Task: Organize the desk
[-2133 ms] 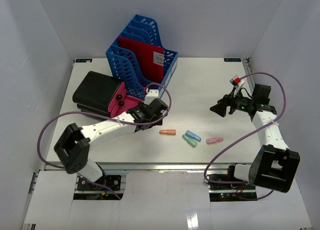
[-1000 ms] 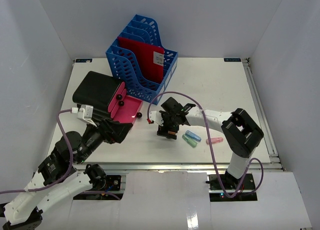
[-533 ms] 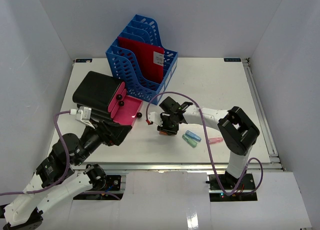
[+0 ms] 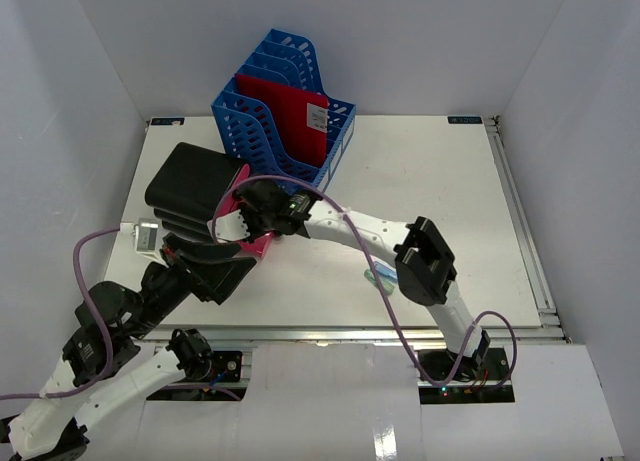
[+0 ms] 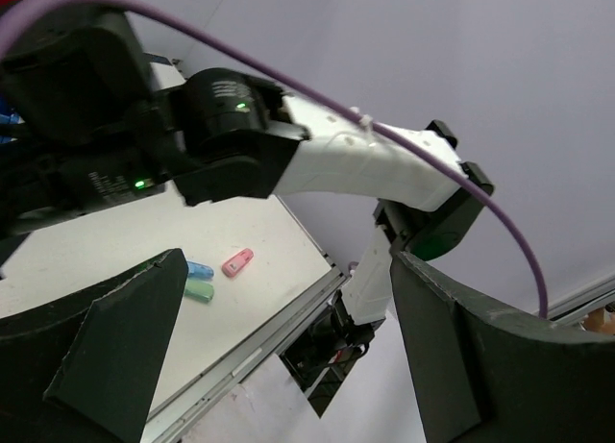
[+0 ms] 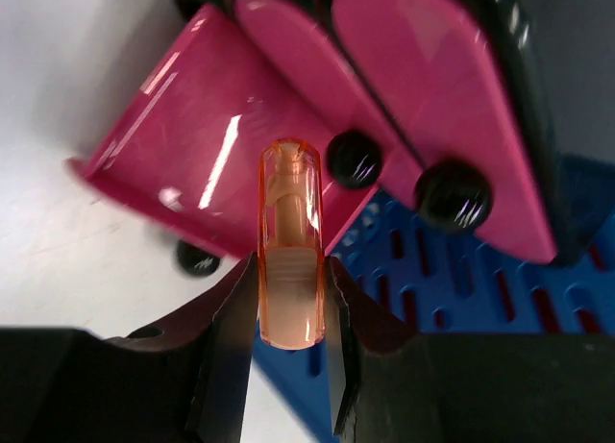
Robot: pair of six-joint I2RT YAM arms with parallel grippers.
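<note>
The open pink drawer lies beneath the right fingers (image 6: 221,366) (pinching an orange highlighter (image 6: 289,260)).

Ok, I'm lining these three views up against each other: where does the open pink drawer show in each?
Top external: left of centre, the pink drawer sticks out of the black box, partly under the right gripper.
Left wrist: not in it.
Right wrist: upper left, behind the orange marker.
Shared landmark: the blue file rack, next to the drawer in the top external and right wrist views.
</note>
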